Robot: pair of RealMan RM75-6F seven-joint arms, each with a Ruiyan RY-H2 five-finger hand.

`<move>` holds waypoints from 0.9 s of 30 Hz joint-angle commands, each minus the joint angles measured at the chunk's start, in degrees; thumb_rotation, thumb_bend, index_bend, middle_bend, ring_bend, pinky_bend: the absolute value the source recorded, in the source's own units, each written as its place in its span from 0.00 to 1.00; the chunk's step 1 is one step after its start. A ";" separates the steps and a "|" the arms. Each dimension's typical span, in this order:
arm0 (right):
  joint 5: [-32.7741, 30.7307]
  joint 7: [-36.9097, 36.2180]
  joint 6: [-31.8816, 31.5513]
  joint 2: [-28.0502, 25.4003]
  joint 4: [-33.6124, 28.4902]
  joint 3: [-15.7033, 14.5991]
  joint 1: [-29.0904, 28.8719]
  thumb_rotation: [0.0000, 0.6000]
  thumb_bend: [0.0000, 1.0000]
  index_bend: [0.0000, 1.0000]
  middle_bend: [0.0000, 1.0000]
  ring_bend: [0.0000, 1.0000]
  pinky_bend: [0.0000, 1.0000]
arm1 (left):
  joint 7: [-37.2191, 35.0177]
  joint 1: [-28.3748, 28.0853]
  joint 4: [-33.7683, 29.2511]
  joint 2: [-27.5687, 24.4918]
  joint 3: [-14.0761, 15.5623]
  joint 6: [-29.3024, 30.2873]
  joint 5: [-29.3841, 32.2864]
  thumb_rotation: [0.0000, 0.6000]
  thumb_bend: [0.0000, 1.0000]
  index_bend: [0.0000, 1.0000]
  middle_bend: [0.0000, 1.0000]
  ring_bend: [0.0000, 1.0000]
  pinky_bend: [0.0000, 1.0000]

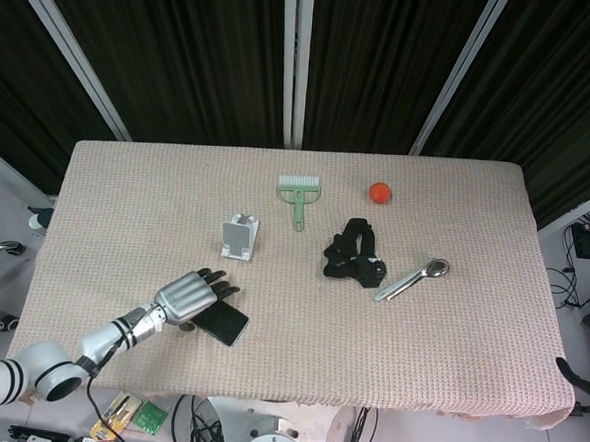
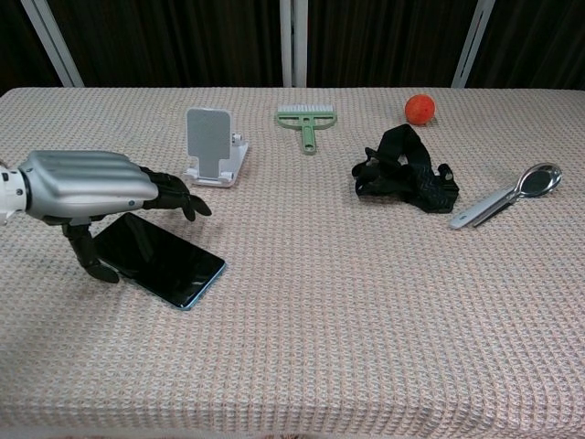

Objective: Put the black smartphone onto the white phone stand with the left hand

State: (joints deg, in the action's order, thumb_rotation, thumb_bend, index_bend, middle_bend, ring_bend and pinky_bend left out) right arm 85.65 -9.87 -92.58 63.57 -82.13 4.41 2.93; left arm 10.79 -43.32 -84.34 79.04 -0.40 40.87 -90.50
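Observation:
The black smartphone (image 1: 224, 324) (image 2: 163, 263) lies flat on the woven table cover, near the front left. My left hand (image 1: 190, 297) (image 2: 96, 187) hovers palm-down over the phone's left end, its dark fingers spread and drooping past the far edge and its thumb (image 2: 87, 253) down at the near edge. I see no grip on the phone. The white phone stand (image 1: 239, 237) (image 2: 213, 145) stands upright and bare a little behind the phone. The right hand's fingers show only in the head view, by the table's right edge.
A green brush (image 1: 298, 196) (image 2: 308, 123) and an orange ball (image 1: 379, 192) (image 2: 420, 109) lie at the back. A black strap bundle (image 1: 352, 253) (image 2: 404, 171) and a metal spoon (image 1: 413, 278) (image 2: 507, 195) lie to the right of the stand.

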 commanded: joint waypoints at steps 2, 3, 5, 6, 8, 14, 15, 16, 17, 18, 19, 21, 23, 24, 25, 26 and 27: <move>-0.13 -0.25 0.19 -0.01 0.23 0.02 0.05 1.00 0.08 0.00 0.00 0.00 0.00 | 0.11 -0.45 -0.10 0.11 -0.21 0.00 1.26 1.00 0.12 0.10 0.18 0.07 0.20; -0.13 -0.27 0.28 -0.01 0.25 -0.01 0.04 1.00 0.08 0.00 0.00 0.00 0.00 | 0.02 -0.55 -0.21 0.06 -0.25 0.05 1.49 1.00 0.12 0.11 0.18 0.07 0.20; -0.12 -0.23 0.45 -0.02 0.28 -0.06 0.02 1.00 0.08 0.00 0.00 0.00 0.00 | -0.08 -0.83 -0.46 -0.13 -0.25 0.05 1.85 1.00 0.12 0.12 0.18 0.07 0.20; -0.14 -0.21 0.52 -0.02 0.28 -0.06 0.01 1.00 0.08 0.00 0.00 0.00 0.00 | -0.08 -0.95 -0.57 -0.23 -0.22 0.02 1.98 1.00 0.12 0.13 0.18 0.07 0.20; -0.17 -0.18 0.70 -0.01 0.25 -0.07 -0.03 1.00 0.08 0.00 0.00 0.00 0.00 | -0.05 -1.23 -0.82 -0.40 -0.15 -0.15 2.39 1.00 0.12 0.14 0.18 0.07 0.20; -0.03 0.21 0.79 0.01 0.03 -0.17 -0.02 1.00 0.08 0.00 0.00 0.00 0.00 | 0.68 -1.94 -0.76 -0.32 0.27 -1.10 3.87 1.00 0.17 0.16 0.18 0.07 0.20; -0.06 0.25 0.78 -0.01 0.02 -0.16 0.01 1.00 0.08 0.00 0.00 0.00 0.00 | 0.93 -1.99 -0.74 -0.28 0.38 -1.14 4.03 1.00 0.17 0.16 0.17 0.07 0.20; -0.12 0.27 0.77 -0.05 0.00 -0.14 0.04 1.00 0.08 0.00 0.00 0.00 0.00 | 1.23 -2.02 -0.70 -0.24 0.47 -1.11 4.16 1.00 0.17 0.16 0.17 0.07 0.20; -0.18 0.29 0.74 -0.12 -0.05 -0.11 0.08 1.00 0.08 0.00 0.00 0.00 0.00 | 1.75 -2.05 -0.60 -0.19 0.59 -1.00 4.27 1.00 0.17 0.16 0.16 0.07 0.20; -0.22 0.30 0.73 -0.17 -0.07 -0.08 0.10 1.00 0.08 0.00 0.00 0.00 0.00 | 2.19 -2.07 -0.52 -0.15 0.65 -0.87 4.37 1.00 0.17 0.17 0.16 0.07 0.20; -0.24 0.31 0.71 -0.21 -0.10 -0.07 0.12 1.00 0.08 0.00 0.00 0.00 0.00 | 2.65 -2.07 -0.45 -0.13 0.71 -0.76 4.50 1.00 0.17 0.18 0.15 0.07 0.20; -0.24 0.37 0.72 -0.26 -0.17 -0.06 0.14 1.00 0.08 0.00 0.00 0.00 0.00 | 3.63 -2.13 -0.46 -0.14 0.80 -0.73 5.03 1.00 0.17 0.21 0.14 0.07 0.20; -0.19 0.43 0.75 -0.26 -0.24 -0.06 0.11 1.00 0.08 0.00 0.00 0.00 0.00 | 4.36 -2.20 -0.66 -0.22 0.87 -0.83 5.67 1.00 0.16 0.23 0.13 0.07 0.20; -0.19 0.44 0.80 -0.25 -0.27 -0.06 0.09 1.00 0.08 0.00 0.00 0.00 0.00 | 4.63 -2.21 -0.75 -0.25 0.93 -0.82 5.86 1.00 0.17 0.24 0.12 0.07 0.20; -0.19 0.47 0.88 -0.24 -0.27 -0.06 0.06 1.00 0.08 0.00 0.00 0.00 0.00 | 4.85 -2.21 -0.85 -0.28 1.00 -0.77 6.02 1.00 0.17 0.25 0.12 0.07 0.20; -0.19 0.50 0.98 -0.22 -0.28 -0.07 0.02 1.00 0.08 0.00 0.00 0.00 0.00 | 5.08 -2.20 -0.95 -0.28 1.07 -0.65 6.17 1.00 0.17 0.26 0.12 0.07 0.20; -0.18 0.54 1.07 -0.20 -0.28 -0.10 -0.01 1.00 0.08 0.00 0.00 0.00 0.00 | 5.19 -2.19 -1.04 -0.29 1.14 -0.52 6.23 1.00 0.17 0.27 0.11 0.07 0.20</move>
State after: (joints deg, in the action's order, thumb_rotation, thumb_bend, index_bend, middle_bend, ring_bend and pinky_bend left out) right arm 85.47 -9.33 -91.51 63.36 -82.41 4.32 2.92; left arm 15.91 -45.51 -85.32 78.77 0.68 40.27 -84.33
